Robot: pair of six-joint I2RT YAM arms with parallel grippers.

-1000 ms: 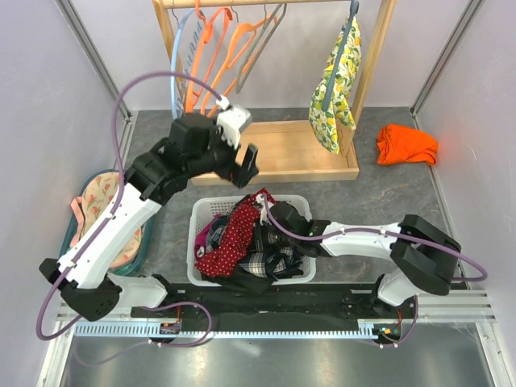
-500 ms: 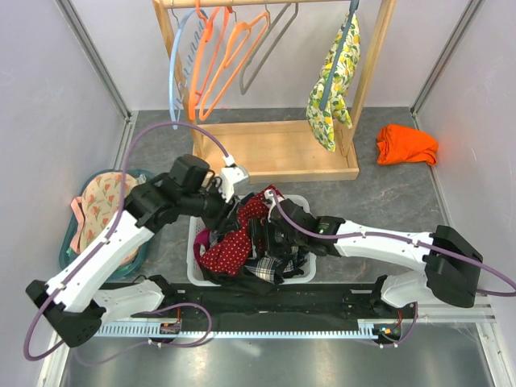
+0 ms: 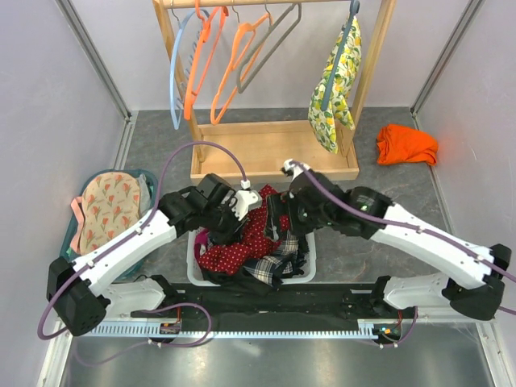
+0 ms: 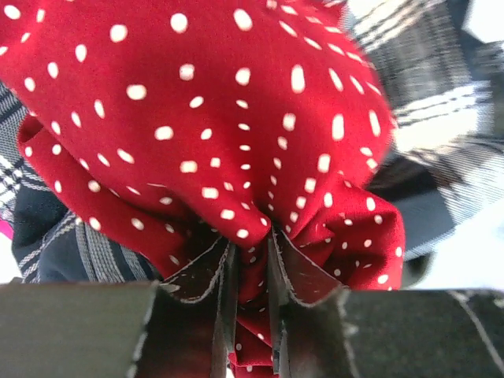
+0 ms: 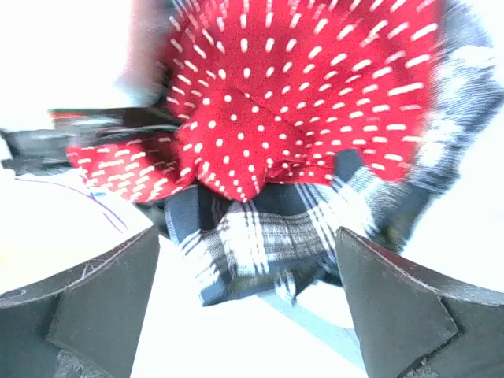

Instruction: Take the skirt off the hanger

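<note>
The plaid skirt (image 3: 279,263) lies in the white basket (image 3: 191,260), partly under a red white-dotted garment (image 3: 242,242). The pale peach-orange hanger (image 3: 240,60) hangs bare on the rack, apart from the skirt. My left gripper (image 3: 240,213) is down in the pile. In the left wrist view it (image 4: 250,246) is shut on a fold of the red dotted garment (image 4: 236,118), with plaid (image 4: 441,94) at the right. My right gripper (image 3: 276,219) hovers over the basket, open (image 5: 246,236) and holding nothing, above the plaid skirt (image 5: 268,236) and the red garment (image 5: 291,102).
The wooden rack base (image 3: 274,149) stands behind the basket. The rack also holds a red-orange hanger (image 3: 196,68), a light-blue hanger (image 3: 174,76), a grey hanger (image 3: 270,44) and a lemon-print garment (image 3: 337,89). An orange cloth (image 3: 405,145) lies at the right, a teal basin (image 3: 81,211) at the left.
My left arm came down from the rack into the basket and closed on the red dotted garment. My right gripper opened, letting go of the pile, and pulled up and back.
</note>
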